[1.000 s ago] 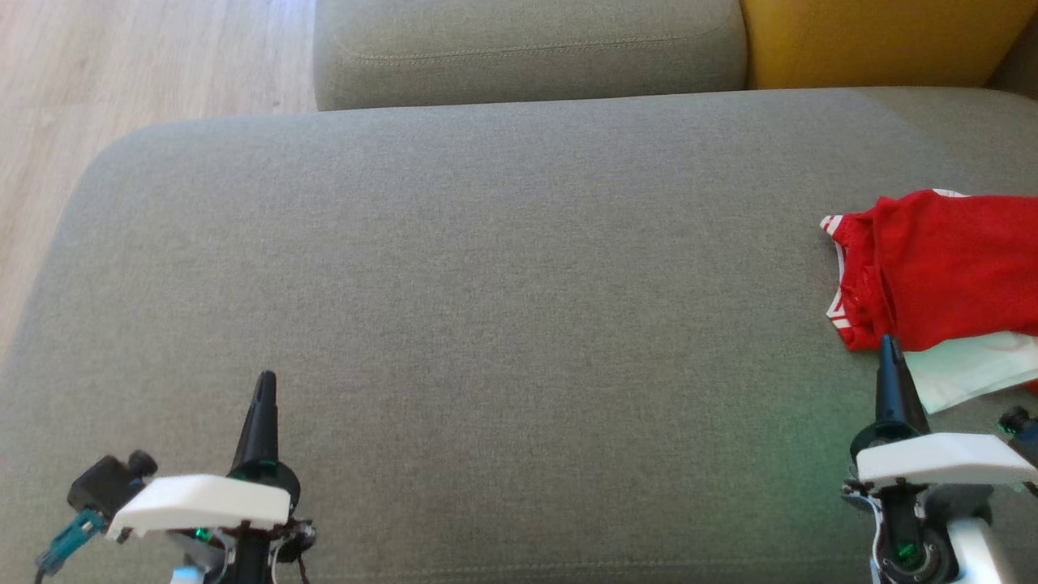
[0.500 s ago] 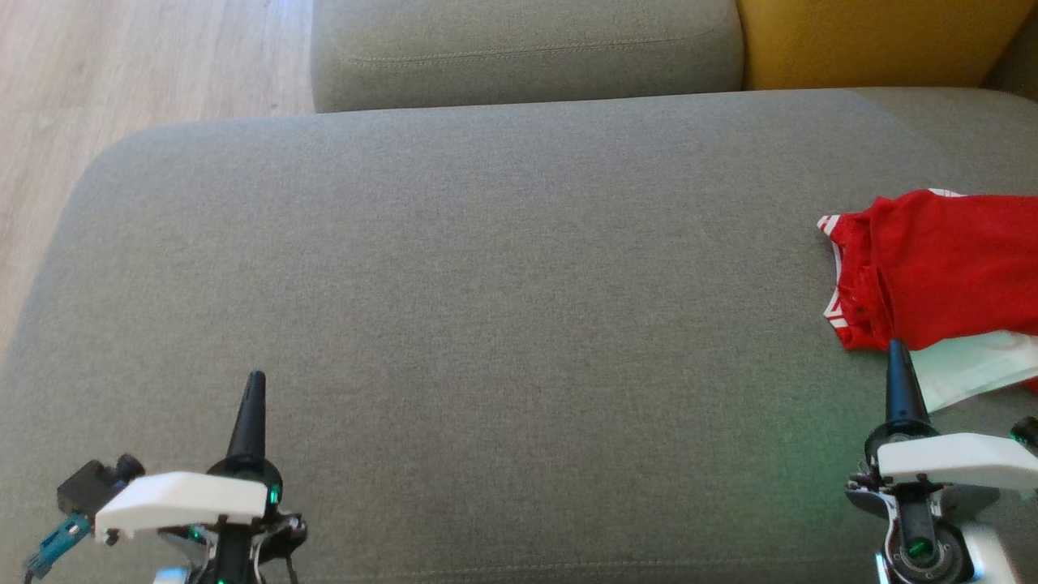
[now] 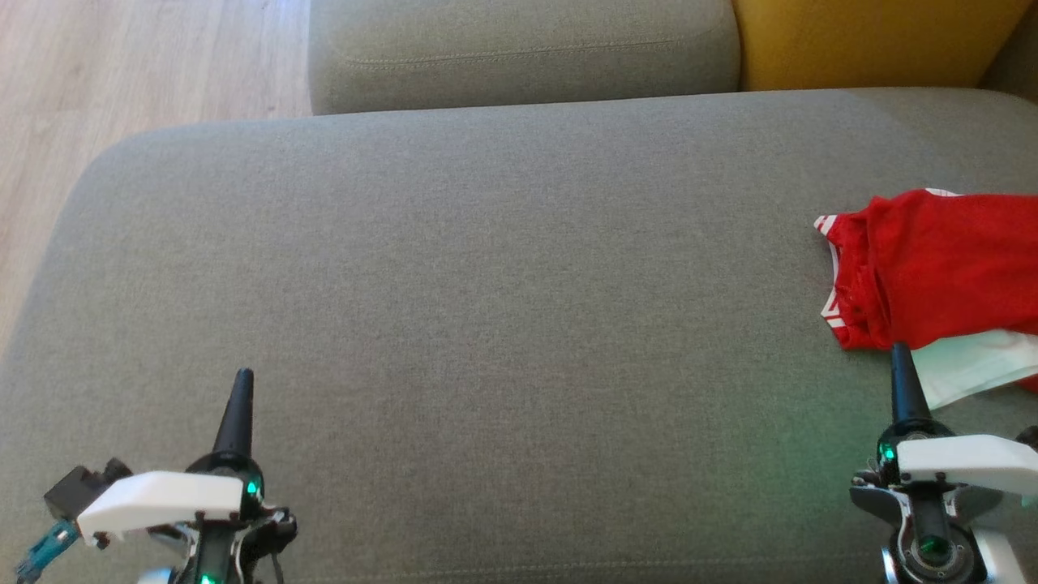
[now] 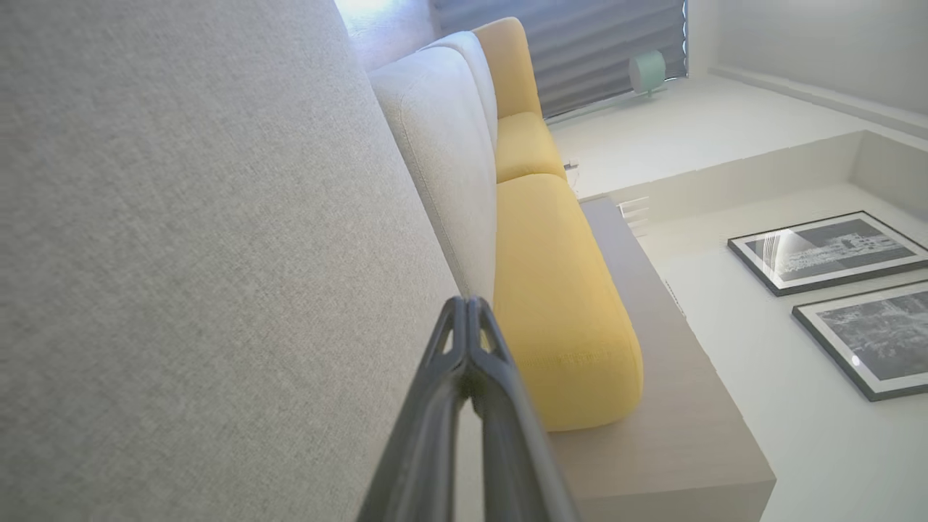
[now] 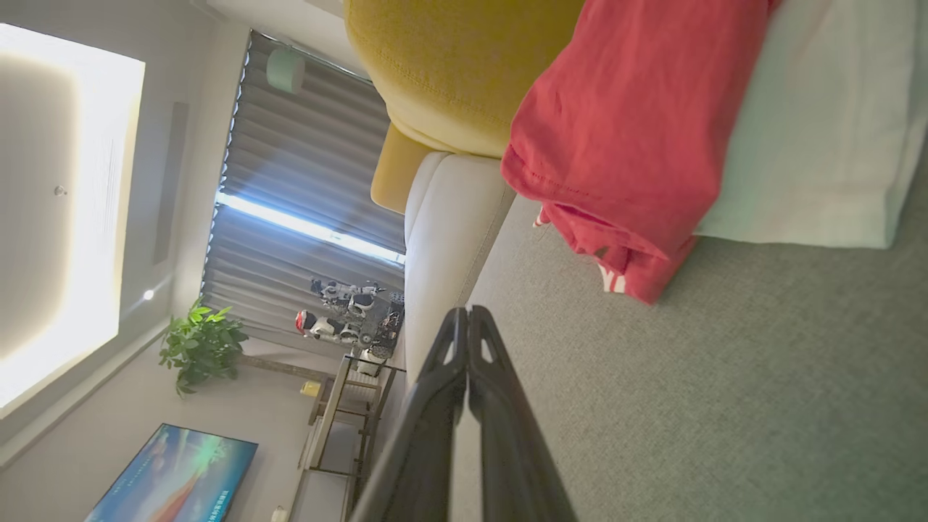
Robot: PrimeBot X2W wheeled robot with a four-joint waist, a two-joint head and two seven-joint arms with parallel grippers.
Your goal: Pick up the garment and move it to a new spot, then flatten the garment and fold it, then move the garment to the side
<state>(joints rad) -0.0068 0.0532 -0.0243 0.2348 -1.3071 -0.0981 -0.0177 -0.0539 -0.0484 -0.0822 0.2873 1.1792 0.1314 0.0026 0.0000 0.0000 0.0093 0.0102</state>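
Here, left pincer (image 3: 242,378) and right pincer (image 3: 898,354) point forward, closed, empty; garment (image 3: 941,268) just beyond the right.

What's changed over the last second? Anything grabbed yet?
Both hands moved slightly apart: the left hand left in the head view, the right hand down-right. Nothing taken or let go; both stay shut and empty. The garment lies unmoved on the sofa; the camera shifted a little.

We see a gray sofa seat (image 3: 486,284), a yellow cushion (image 3: 876,40) behind it, wood floor (image 3: 122,65) at its left, and 2 framed pictures (image 4: 826,250).
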